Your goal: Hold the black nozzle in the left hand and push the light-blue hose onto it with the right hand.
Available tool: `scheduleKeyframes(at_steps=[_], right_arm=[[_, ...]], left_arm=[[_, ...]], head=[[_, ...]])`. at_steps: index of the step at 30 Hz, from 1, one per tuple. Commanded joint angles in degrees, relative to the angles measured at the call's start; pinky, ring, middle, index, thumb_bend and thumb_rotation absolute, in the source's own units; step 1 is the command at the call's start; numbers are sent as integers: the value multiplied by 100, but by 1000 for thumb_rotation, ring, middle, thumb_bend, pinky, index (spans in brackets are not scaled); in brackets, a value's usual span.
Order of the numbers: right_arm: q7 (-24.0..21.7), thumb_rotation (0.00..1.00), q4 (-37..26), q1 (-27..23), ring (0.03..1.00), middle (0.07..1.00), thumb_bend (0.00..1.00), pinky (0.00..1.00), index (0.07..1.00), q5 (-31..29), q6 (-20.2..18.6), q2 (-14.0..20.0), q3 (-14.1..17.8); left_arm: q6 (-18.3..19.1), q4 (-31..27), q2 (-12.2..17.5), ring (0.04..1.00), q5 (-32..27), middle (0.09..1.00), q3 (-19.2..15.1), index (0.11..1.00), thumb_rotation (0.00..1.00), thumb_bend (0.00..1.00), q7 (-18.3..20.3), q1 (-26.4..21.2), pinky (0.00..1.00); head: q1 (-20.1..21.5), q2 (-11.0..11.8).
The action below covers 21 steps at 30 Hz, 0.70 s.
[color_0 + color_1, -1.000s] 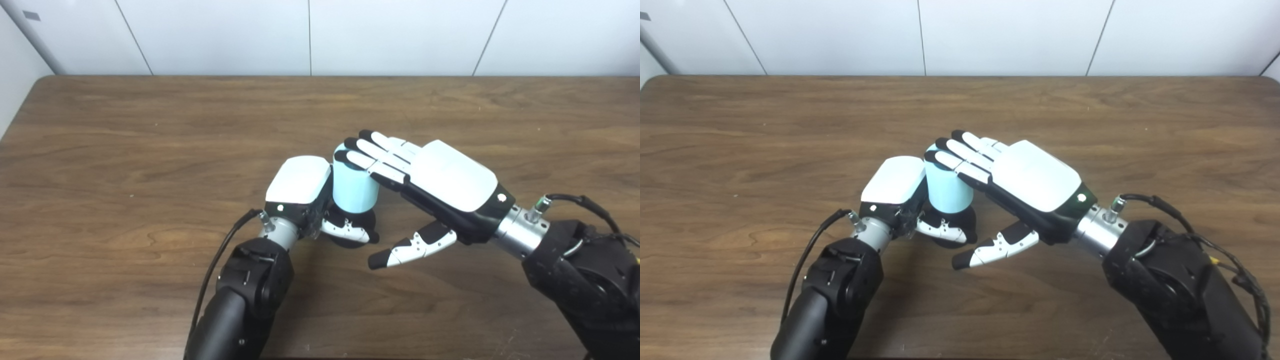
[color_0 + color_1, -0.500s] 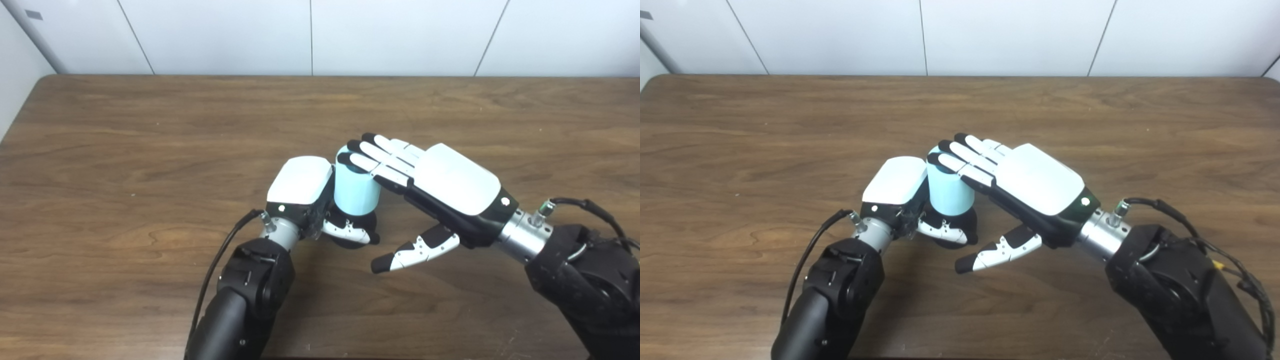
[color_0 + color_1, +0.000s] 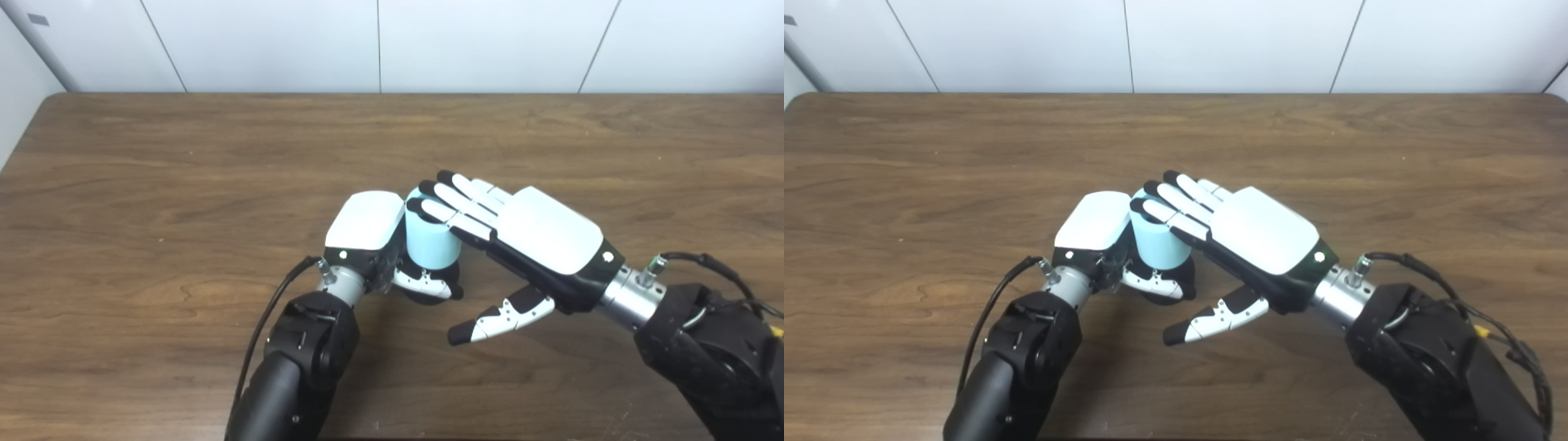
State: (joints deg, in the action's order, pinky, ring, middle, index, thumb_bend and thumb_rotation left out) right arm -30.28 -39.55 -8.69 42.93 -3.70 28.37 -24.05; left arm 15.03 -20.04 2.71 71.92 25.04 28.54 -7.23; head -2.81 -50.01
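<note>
Wood table | left hand grips nozzle | right hand flat on hose

Left hand clenched, right hand flat, fingers extended

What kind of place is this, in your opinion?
Probably a robot test bench or lab: a bare wooden table, plain white wall panels behind it, and only the light-blue hose as a work item.

Probably lab: bare table, panelled wall
</note>
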Motion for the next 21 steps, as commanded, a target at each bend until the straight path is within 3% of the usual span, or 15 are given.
scheduleKeyframes(at_steps=[1,11,21], right_arm=[[-977,887,585,433,1000,986,605,964,941,160,-132,217,-457],[-893,883,471,376,1000,985,602,967,945,29,-176,235,-305],[-766,861,-235,-40,1000,992,583,989,958,-441,-370,181,379]], left_arm=[[5,-20,-12,679,106,530,57,462,0,520,181,-28,849],[10,-12,-32,680,150,527,63,464,0,521,221,-43,844],[-8,8,-38,680,89,528,38,463,0,521,147,-6,850]], head=[[-2,-6],[-12,-4],[-15,19]])
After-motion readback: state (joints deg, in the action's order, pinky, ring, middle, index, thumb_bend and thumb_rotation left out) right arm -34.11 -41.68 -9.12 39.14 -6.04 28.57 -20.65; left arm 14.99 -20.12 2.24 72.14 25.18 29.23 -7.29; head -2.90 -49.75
